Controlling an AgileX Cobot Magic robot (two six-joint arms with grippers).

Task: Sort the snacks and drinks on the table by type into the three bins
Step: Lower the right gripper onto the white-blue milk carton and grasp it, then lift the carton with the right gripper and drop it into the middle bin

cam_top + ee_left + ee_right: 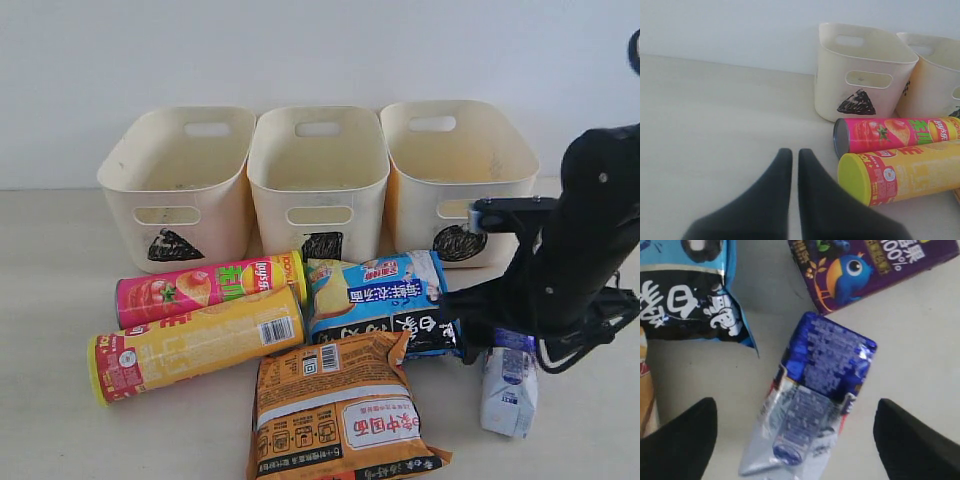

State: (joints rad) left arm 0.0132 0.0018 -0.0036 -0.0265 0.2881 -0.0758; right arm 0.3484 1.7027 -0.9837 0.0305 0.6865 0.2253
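Drink pack (508, 392) lies at lower right of the exterior view, long axis slanting between fingers (680, 440) of the right gripper (795, 440), spread wide and empty.

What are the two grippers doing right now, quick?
Left gripper: shut, holding nothing.
Right gripper: open, over the small white-and-blue foil drink pack, not gripping it.
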